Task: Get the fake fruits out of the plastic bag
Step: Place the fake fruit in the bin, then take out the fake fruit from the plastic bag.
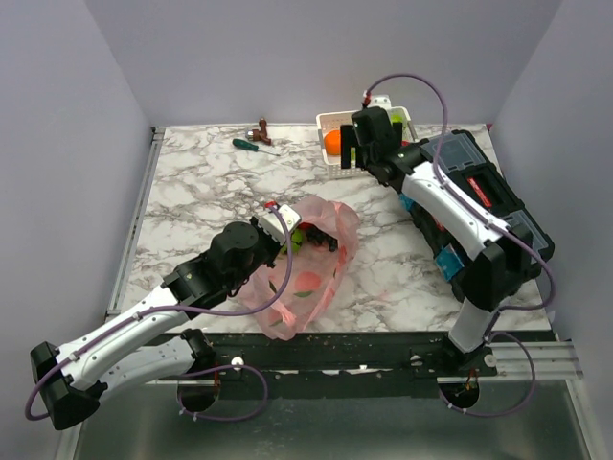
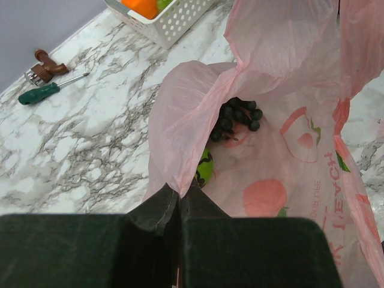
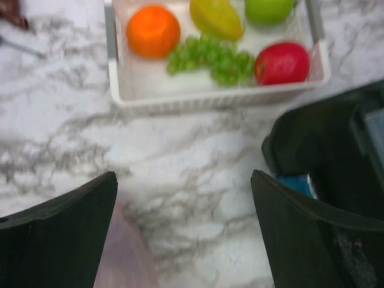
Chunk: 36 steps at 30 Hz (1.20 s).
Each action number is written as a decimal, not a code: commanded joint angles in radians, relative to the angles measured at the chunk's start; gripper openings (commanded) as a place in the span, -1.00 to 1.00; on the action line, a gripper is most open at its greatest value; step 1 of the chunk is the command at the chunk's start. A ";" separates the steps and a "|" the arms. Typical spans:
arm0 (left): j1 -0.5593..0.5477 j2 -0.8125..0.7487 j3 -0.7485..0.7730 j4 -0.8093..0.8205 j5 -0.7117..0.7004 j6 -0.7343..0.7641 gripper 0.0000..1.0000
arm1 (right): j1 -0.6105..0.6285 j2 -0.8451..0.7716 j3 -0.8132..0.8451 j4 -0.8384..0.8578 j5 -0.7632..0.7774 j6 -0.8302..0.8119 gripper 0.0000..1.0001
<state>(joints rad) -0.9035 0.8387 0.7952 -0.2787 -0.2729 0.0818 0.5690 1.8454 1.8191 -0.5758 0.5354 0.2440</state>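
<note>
The pink plastic bag (image 1: 302, 273) lies at the table's front centre with its mouth held up. My left gripper (image 2: 179, 192) is shut on the bag's rim (image 2: 180, 120). Inside the bag sit a dark grape bunch (image 2: 237, 117) and a green fruit (image 2: 205, 168). My right gripper (image 3: 184, 177) hangs open and empty over the marble, just in front of the white basket (image 3: 210, 99). In the basket are an orange (image 3: 153, 31), a lemon (image 3: 216, 18), a green apple (image 3: 268, 9), a red apple (image 3: 282, 63) and green grapes (image 3: 210, 60).
A green-handled screwdriver (image 1: 254, 146) and a small brown object (image 1: 261, 126) lie at the back left. A black toolbox (image 1: 479, 192) runs along the right side, under the right arm. A corner of the bag (image 3: 123, 258) shows by my right gripper's left finger.
</note>
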 commanded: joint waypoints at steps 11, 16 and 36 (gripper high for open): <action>0.002 0.025 0.023 0.012 -0.001 0.003 -1.00 | 0.034 -0.671 -0.897 -0.013 -0.436 0.390 0.86; 0.002 0.015 0.015 0.014 -0.011 0.004 -1.00 | 0.114 -0.897 -1.105 0.031 -0.529 0.514 0.82; -0.008 -0.001 -0.024 0.043 -0.031 -0.002 -1.00 | 0.698 -0.754 -0.978 0.396 -0.231 0.501 0.34</action>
<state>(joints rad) -0.9054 0.8619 0.7944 -0.2745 -0.2768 0.0814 1.2602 1.0096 0.7784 -0.2817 0.1581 0.7994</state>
